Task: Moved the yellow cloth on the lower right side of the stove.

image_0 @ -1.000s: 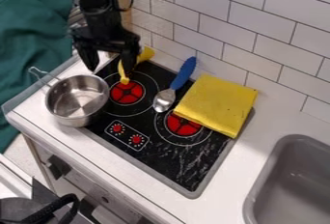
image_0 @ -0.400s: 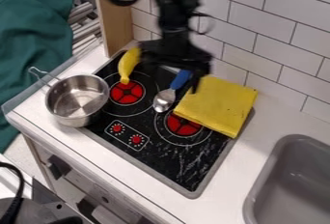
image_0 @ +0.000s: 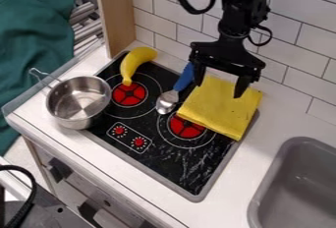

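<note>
Presently, the rectangular yellow cloth (image_0: 220, 109) lies across the rear right of the glossy black stove (image_0: 190, 168), below the wide-open gripper (image_0: 220, 82), apparently empty, with the blue-handled metal spoon (image_0: 166, 102) beside it and the curved banana (image_0: 134, 64) beyond.

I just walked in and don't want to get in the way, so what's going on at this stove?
The robot arm's open gripper is over the yellow cloth, which lies flat on the upper right of the stove. The cloth has yet to go to the lower right. The banana, blue-handled spoon and metal pot sit further left.
</note>
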Motion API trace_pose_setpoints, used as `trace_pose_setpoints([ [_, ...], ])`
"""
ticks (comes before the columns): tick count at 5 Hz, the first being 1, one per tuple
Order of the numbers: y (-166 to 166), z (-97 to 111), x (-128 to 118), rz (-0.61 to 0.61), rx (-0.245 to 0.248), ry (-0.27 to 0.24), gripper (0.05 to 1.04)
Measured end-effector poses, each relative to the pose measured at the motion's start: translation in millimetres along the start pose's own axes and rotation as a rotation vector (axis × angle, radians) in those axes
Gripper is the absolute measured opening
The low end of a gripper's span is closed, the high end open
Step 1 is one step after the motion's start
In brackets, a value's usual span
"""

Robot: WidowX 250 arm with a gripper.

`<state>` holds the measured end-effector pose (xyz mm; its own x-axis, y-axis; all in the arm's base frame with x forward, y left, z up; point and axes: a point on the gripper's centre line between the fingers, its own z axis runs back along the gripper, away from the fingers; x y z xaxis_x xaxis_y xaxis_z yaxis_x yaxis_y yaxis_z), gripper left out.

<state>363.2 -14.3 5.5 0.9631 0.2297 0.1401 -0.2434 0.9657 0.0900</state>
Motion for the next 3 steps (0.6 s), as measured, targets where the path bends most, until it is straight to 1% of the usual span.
trace_pose_setpoints([
  [1, -1, -15, 7, 0.016, 0.023, 0.030, 1.011],
  [2, 6, -33, 4, 0.036, 0.034, 0.064, 1.011],
  [3, 10, -41, 1, 0.068, 0.003, 0.080, 1.011],
])
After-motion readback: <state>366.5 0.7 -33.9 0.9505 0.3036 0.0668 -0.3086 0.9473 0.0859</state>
